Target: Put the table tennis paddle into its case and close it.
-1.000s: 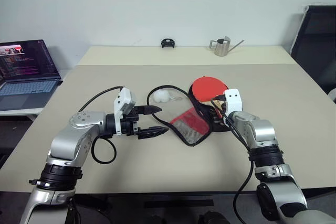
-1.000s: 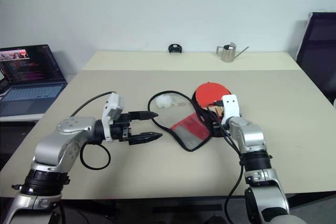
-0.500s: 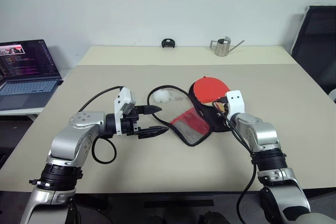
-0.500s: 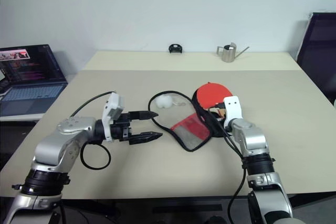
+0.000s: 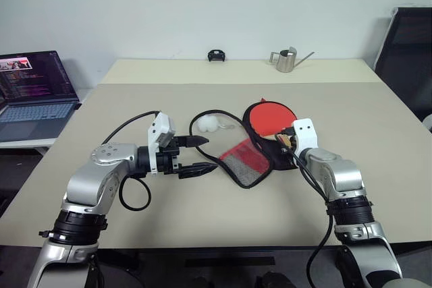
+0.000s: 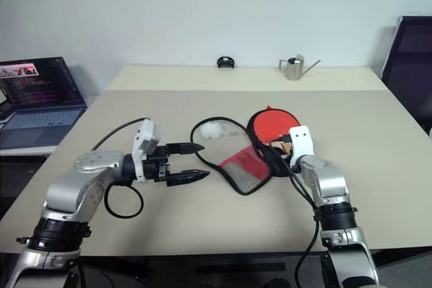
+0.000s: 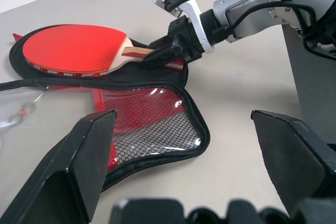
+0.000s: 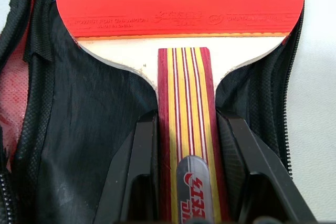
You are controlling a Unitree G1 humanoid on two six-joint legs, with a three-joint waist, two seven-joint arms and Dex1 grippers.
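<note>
Paddle (image 8: 178, 3) is lying red face up on the black inside of the unzipped case (image 7: 152, 129), roughly centre of the tan table (image 5: 378, 119), with the right gripper (image 8: 184, 171) clamping its striped wooden handle. Both black fingers (image 8: 140, 166) are pressing flat against the handle's sides, so it's a narrow grip, holding the paddle by the handle. From the head camera, the round head is pointing toward about 11 o'clock from that gripper, and the case's red flap with the mesh pocket is folding out toward 8 o'clock, lying flat on the table.

Left gripper (image 5: 196, 154) is hanging just above the table at about 9 o'clock from the case, fingers spread wide, gripping nothing, tips aiming at the mesh flap and sitting just beside its edge.

White balls under the clear part of the case's flap are sitting at 12 o'clock from the left gripper. A metal watering can (image 5: 286, 59) and a small black object (image 5: 216, 55) are sitting at the far edge, laptop (image 5: 34, 92) off at 9 o'clock.
</note>
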